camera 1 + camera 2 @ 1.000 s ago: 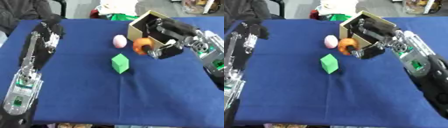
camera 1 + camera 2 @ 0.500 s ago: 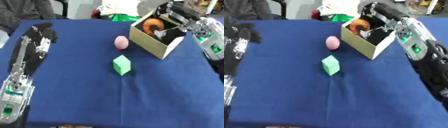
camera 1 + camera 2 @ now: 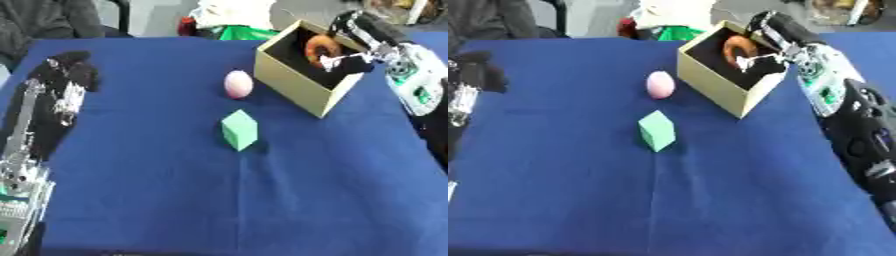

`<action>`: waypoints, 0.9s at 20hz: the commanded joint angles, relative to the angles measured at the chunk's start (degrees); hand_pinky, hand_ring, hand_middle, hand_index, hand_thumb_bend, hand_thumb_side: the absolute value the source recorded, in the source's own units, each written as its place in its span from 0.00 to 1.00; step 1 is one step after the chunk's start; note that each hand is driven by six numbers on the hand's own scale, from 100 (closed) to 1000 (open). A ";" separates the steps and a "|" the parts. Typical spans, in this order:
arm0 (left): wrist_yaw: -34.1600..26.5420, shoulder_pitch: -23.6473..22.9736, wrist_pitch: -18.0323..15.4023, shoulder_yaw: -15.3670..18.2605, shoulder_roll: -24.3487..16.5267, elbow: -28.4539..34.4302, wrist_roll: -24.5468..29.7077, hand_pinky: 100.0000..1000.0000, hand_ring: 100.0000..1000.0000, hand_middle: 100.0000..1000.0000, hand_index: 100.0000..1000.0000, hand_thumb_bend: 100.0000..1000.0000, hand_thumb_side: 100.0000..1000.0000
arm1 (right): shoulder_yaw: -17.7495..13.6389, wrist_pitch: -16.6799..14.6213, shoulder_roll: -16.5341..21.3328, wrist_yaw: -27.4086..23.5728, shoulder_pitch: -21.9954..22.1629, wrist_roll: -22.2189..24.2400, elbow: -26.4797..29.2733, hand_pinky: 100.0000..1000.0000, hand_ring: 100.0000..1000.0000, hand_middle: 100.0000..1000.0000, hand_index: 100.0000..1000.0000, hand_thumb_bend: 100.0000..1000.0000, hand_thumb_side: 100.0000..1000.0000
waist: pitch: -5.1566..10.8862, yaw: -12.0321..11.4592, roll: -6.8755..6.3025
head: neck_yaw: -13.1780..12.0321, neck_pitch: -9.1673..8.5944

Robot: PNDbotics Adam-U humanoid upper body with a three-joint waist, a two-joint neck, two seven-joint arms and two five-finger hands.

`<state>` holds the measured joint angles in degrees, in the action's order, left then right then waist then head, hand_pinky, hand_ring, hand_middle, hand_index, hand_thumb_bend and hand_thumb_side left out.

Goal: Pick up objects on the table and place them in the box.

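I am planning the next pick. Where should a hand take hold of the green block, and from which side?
Probably from above, pinching two opposite flat faces of the green block. It stands free on the blue cloth, apart from the pink egg and the box, so there seems to be room for fingers on both sides.

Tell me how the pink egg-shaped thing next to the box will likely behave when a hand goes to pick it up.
The pink egg is rounded all over, so it will probably roll if nudged sideways on the blue cloth. Its surface looks smooth, so it may slip between fingers. It sits close beside the box, which could block a roll that way; the green block stands clear of it.
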<state>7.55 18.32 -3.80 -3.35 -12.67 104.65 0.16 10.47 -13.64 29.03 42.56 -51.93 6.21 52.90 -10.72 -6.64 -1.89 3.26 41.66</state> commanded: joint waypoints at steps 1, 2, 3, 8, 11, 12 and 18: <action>-0.12 0.85 -0.12 0.08 -0.57 0.95 0.16 0.59 0.57 0.54 0.75 0.15 0.66 | -0.79 -0.48 1.51 1.55 -1.23 0.35 -0.53 0.77 0.80 0.60 0.67 0.00 0.22 | 0.82 0.09 0.14 | 0.13 -0.73; -0.12 0.84 -0.11 0.11 -0.58 0.95 0.15 0.59 0.57 0.54 0.75 0.15 0.66 | -0.77 -0.63 1.48 1.86 -1.19 0.62 -0.57 0.77 0.80 0.61 0.68 0.00 0.23 | 0.83 0.11 0.14 | 0.12 -0.72; -0.12 0.84 -0.12 0.14 -0.57 0.96 0.13 0.59 0.57 0.54 0.75 0.15 0.66 | -0.71 -0.80 1.48 2.17 -1.16 0.83 -0.46 0.78 0.81 0.63 0.85 0.00 0.25 | 0.84 0.15 0.14 | 0.12 -0.69; -0.11 0.78 -0.14 0.17 -0.54 0.99 0.13 0.59 0.57 0.54 0.75 0.15 0.66 | -0.17 -1.53 1.56 2.89 -1.10 1.60 1.68 0.79 0.82 0.67 0.94 0.04 0.32 | 0.99 0.54 0.23 | 0.13 -0.57; -0.06 0.77 -0.15 0.18 -0.57 1.01 0.14 0.59 0.57 0.54 0.75 0.15 0.65 | 0.32 -1.89 1.69 2.56 -1.06 2.25 3.80 0.79 0.82 0.67 0.94 0.09 0.34 | 1.08 0.71 0.30 | 0.05 -0.50; -0.05 0.76 -0.16 0.20 -0.57 1.03 0.13 0.59 0.57 0.54 0.75 0.15 0.65 | 0.51 -2.06 1.73 2.18 -1.02 2.42 4.74 0.79 0.82 0.67 0.94 0.09 0.34 | 1.10 0.75 0.33 | 0.05 -0.50; -0.06 0.70 -0.20 0.29 -0.62 1.12 0.06 0.59 0.57 0.54 0.75 0.15 0.65 | 4.69 -4.39 2.47 -4.72 0.04 6.79 16.42 0.79 0.82 0.67 0.92 0.08 0.34 | 1.16 1.24 0.50 | -0.21 -0.44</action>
<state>7.55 18.33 -3.80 -3.33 -12.65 104.65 0.17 14.52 -17.51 29.61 39.51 -50.90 11.96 65.68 -10.63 -5.41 -1.48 3.16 41.51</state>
